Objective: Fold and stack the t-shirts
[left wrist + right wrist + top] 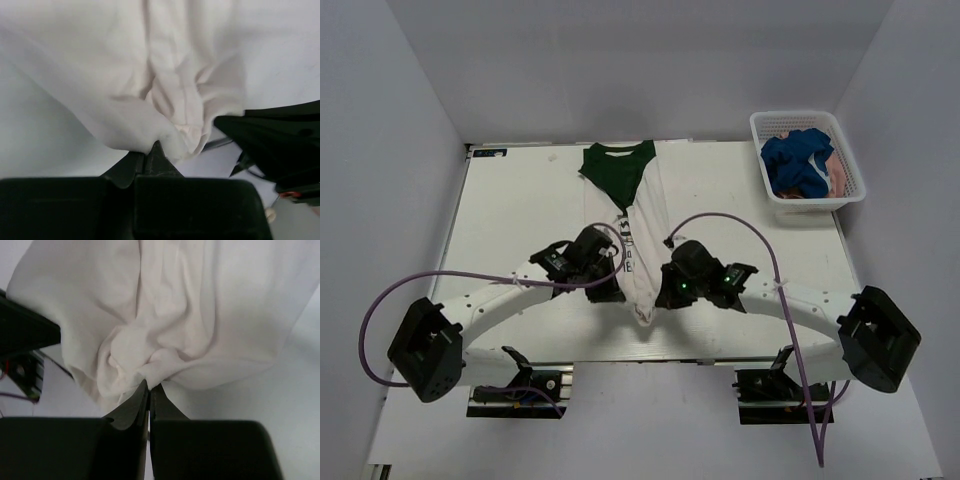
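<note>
A cream t-shirt (642, 225) with a dark green collar end lies lengthwise down the middle of the table, bunched narrow toward its near end. My left gripper (615, 292) is shut on the hem's left side, and cream cloth (175, 100) bulges just past its closed tips (150, 149). From the other side my right gripper (663, 293) is shut on the same hem, with folds of cloth (165, 330) gathered above its tips (149, 385). A blue t-shirt (798, 162) and a dusty pink one (838, 178) sit in the basket.
The white mesh basket (770, 125) stands at the table's far right corner. Purple cables (720, 218) loop from both arms over the table. The two wrists sit close together near the table's front edge (650, 358).
</note>
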Controlling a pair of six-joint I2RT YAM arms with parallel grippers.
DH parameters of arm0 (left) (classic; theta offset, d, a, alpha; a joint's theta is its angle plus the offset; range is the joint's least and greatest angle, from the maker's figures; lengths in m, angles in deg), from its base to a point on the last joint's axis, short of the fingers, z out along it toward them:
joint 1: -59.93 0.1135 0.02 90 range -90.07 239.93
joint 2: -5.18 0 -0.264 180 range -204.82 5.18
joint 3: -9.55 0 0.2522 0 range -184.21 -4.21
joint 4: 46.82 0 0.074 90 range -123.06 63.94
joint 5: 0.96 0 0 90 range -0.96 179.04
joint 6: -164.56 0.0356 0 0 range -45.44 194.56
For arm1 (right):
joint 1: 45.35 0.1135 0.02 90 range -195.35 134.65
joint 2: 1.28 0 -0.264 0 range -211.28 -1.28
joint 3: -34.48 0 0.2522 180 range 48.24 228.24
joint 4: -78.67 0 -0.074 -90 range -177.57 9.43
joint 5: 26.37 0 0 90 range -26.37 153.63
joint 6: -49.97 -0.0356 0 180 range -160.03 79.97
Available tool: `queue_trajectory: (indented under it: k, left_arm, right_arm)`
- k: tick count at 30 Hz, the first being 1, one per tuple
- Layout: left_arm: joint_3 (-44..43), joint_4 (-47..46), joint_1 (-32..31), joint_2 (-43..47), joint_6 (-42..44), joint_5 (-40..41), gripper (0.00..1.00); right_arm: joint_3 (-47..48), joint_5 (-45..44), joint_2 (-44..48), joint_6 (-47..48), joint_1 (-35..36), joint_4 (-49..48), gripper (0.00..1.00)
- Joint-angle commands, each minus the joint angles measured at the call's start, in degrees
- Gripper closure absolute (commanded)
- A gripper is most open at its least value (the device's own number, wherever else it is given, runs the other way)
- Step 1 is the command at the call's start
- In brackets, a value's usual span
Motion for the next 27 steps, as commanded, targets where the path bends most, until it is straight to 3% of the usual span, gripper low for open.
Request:
queue_trajectory:
  k: [1,10,27]
  left_arm:
    - [-7.0,2.9,1.2,-1.4,-1.0,8.8,1.00]
    - [-21.8,7.6,8.0,-13.5,-1.5,14.8,1.00]
    - [-41.5,5.8,19.3,-30.5,4.2,14.1,1.00]
  right_arm:
    - [6.5,-7.0,-1.8,2.2,-2.0,2.6,1.00]
    - [19.0,-14.9,-8.2,6.1,-9.0,2.8,1.00]
    - [39.7,-11.1,-28.1,10.6,-17.8,0.3,1.00]
